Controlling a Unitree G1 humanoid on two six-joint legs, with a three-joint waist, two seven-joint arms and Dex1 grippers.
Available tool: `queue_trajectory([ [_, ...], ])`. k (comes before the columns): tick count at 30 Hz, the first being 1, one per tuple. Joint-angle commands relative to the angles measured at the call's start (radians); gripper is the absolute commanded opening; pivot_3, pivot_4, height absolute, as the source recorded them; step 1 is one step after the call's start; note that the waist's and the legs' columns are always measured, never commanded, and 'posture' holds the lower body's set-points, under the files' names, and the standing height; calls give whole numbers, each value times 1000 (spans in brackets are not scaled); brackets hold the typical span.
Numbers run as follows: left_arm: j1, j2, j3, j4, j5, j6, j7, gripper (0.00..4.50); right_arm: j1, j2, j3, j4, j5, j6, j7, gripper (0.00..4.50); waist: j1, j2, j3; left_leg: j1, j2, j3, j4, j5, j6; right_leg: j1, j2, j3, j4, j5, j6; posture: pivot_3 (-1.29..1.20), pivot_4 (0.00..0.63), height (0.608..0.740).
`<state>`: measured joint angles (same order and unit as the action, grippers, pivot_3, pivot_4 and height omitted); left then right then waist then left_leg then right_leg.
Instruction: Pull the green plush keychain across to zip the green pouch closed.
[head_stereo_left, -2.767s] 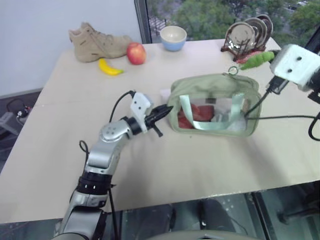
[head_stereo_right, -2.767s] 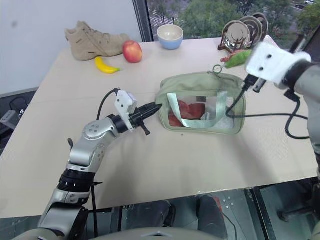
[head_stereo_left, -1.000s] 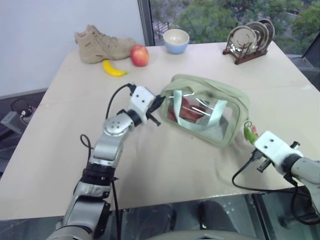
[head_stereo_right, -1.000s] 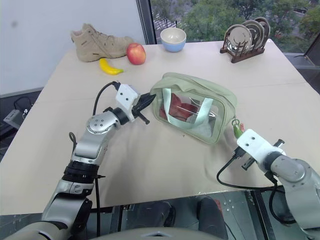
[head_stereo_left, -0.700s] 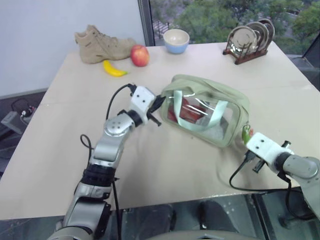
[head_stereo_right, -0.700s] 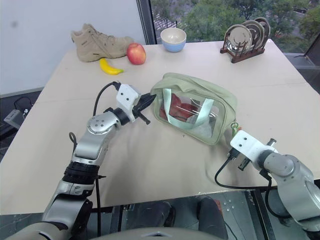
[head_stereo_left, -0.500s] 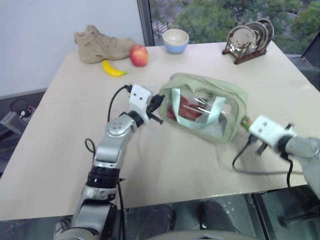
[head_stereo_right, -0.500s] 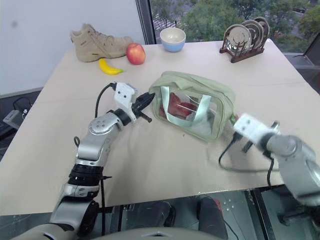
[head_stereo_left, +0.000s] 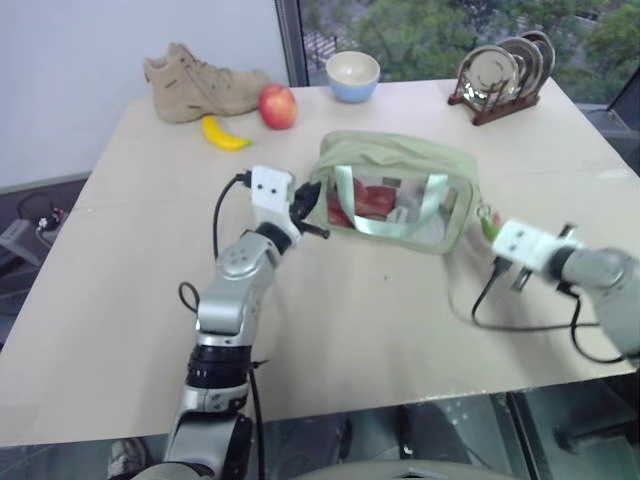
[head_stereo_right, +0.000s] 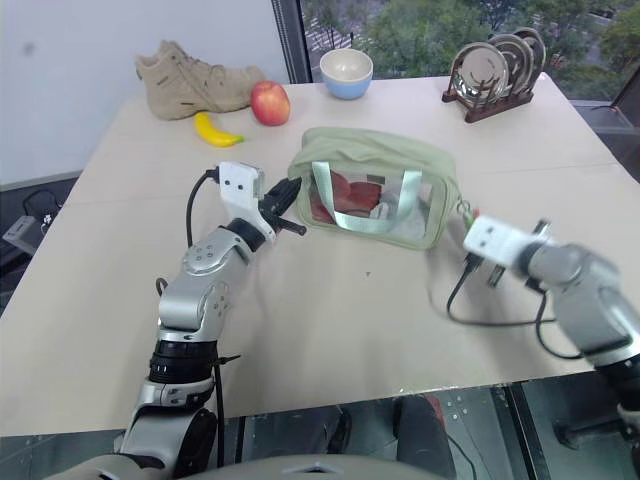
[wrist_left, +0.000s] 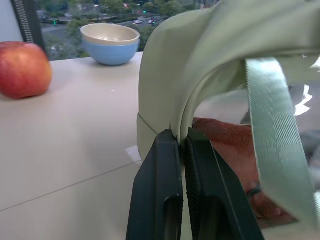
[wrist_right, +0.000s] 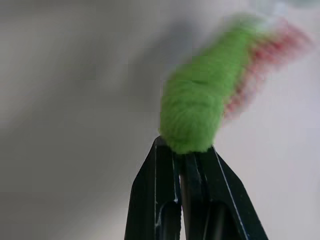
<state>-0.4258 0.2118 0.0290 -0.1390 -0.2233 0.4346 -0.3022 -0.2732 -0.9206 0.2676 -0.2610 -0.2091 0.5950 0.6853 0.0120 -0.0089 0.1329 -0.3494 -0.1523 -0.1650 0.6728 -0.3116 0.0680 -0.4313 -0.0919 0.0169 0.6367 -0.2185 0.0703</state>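
Observation:
The green pouch (head_stereo_left: 395, 160) stands mid-table, its clear window showing red contents and a pale strap (head_stereo_left: 385, 205). My left gripper (wrist_left: 181, 135) is shut on the fabric seam at the pouch's left end (head_stereo_left: 322, 190). The green plush keychain (wrist_right: 197, 112) is a lime plush with a red fringe, and my right gripper (wrist_right: 182, 150) is shut on its tip. In the left eye view the keychain (head_stereo_left: 487, 226) hangs just off the pouch's right end, ahead of the right wrist's white block (head_stereo_left: 522, 244).
At the back left of the table lie a tan shoe (head_stereo_left: 200, 75), a banana (head_stereo_left: 225, 135) and an apple (head_stereo_left: 278, 105). A blue bowl (head_stereo_left: 352, 75) and a plate rack (head_stereo_left: 505, 65) stand at the far edge. A black cable (head_stereo_left: 500, 312) loops by my right arm.
My right gripper has carried the keychain down toward the table's front edge and then partway back, and the pouch's right end has swung with it. The left gripper has kept its hold and rolled slightly.

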Motion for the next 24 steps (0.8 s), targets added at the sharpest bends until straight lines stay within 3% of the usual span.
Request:
queue_trajectory([
  [1,13,23,11,-23,-3,8,-11,0,-1,10,28,44,-45,-28,-2,66,4,0,0,3,0,0,1,0,0,3,1,0,1,0,0,0,150,740],
  [6,25,48,9,-21,-19,26,-52,0,-6,36,-51,49,-27,-29,-18,66,4,0,0,4,0,0,3,0,-1,4,1,1,5,0,0,0,150,740],
  [12,43,106,6,-26,-73,30,-163,0,26,122,-274,-76,120,50,-25,66,5,0,0,3,0,0,1,0,-1,1,1,1,3,0,0,0,150,740],
  [13,44,117,9,-26,-85,25,-185,699,34,140,-315,-107,150,72,-26,677,5,0,0,3,0,0,0,0,-1,1,1,1,2,0,0,0,150,740],
  [16,52,152,29,-28,-119,22,-240,1899,77,167,-420,-203,219,119,-21,1947,6,0,0,2,0,-1,-1,0,-1,1,1,0,1,0,0,0,150,740],
  [21,79,214,72,-42,-186,12,-337,4283,166,220,-652,-361,390,186,12,4322,9,0,0,2,0,-3,-1,0,-1,1,1,0,1,0,0,0,150,740],
  [24,109,262,108,-52,-217,-14,-403,4397,218,252,-801,-452,524,243,41,4419,10,0,0,2,0,-3,-2,0,-1,1,1,0,0,0,0,0,150,740],
])
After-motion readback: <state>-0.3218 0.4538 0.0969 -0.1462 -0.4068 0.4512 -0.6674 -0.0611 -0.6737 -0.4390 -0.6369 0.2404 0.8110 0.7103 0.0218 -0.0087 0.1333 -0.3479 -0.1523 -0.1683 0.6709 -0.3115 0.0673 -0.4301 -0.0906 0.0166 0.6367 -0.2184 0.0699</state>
